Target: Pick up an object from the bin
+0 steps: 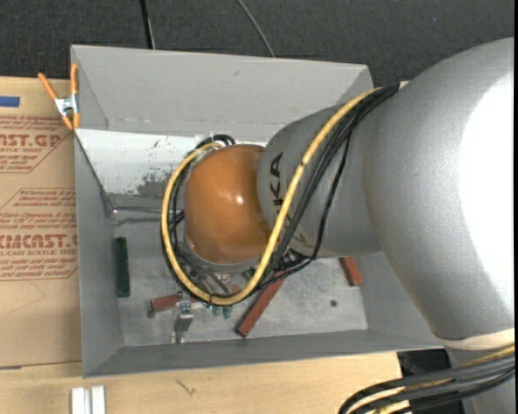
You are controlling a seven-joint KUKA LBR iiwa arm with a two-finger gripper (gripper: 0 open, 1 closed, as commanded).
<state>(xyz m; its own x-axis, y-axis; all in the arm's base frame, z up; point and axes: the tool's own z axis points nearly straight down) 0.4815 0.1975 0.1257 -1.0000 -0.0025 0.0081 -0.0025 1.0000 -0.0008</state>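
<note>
My gripper (184, 314) hangs low near the bin's front wall, below the orange dome on the wrist and mostly hidden by it. A small red-brown piece (163, 303) lies just left of it on the bin floor. A tiny green piece (220, 310) lies just to its right. A longer red-brown stick (257, 305) slants up to the right beyond that. I see nothing held by the gripper.
A dark green bar (121, 266) lies upright in the view near the bin's left wall. Another short red-brown piece (352, 272) sits at the right, by the arm. The arm and its cables cover the middle and right of the bin.
</note>
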